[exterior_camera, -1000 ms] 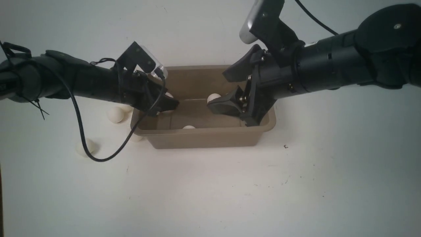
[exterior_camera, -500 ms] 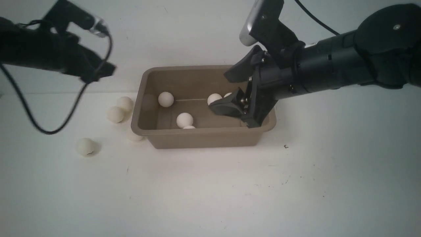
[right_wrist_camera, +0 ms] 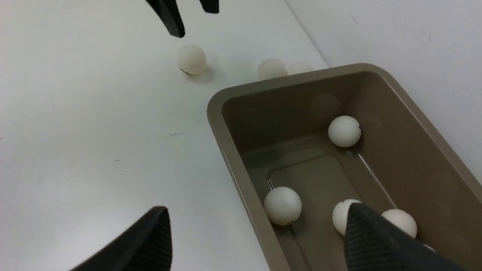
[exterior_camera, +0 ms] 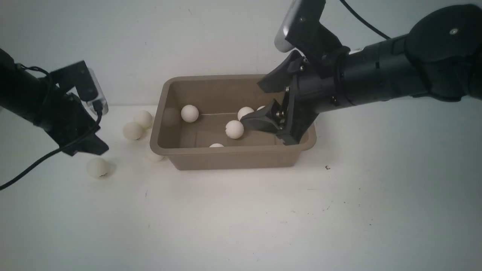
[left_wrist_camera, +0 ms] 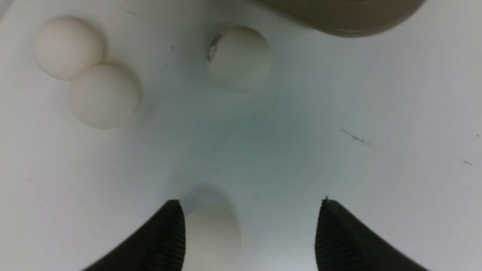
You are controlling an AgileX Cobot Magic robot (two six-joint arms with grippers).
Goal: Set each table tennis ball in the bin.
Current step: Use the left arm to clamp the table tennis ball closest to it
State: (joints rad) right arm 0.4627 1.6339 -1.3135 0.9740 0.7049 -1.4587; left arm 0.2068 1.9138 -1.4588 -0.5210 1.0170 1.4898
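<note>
The taupe bin [exterior_camera: 233, 160] stands mid-table with several table tennis balls in it, among them one [exterior_camera: 189, 113] at the back left and one [exterior_camera: 234, 129] in the middle. Several more lie on the table to its left: a touching pair [exterior_camera: 138, 124], one [exterior_camera: 154, 156] against the bin's corner and a lone ball [exterior_camera: 97, 167] nearer me. My left gripper [exterior_camera: 90, 147] hangs open just above that lone ball [left_wrist_camera: 212, 233], which sits between its fingers close to one pad [left_wrist_camera: 165, 237]. Over the bin's right end, my right gripper [exterior_camera: 260, 103] is open and empty.
A pale wall rises right behind the bin. White tabletop [exterior_camera: 241, 218] stretches in front of and to the right of the bin. The left arm's cable [exterior_camera: 34, 167] droops toward the table at the far left.
My left gripper has left the bin, swung left and come down over the lone ball on the table. One ball in the bin has rolled toward the right. The right arm has stayed still.
</note>
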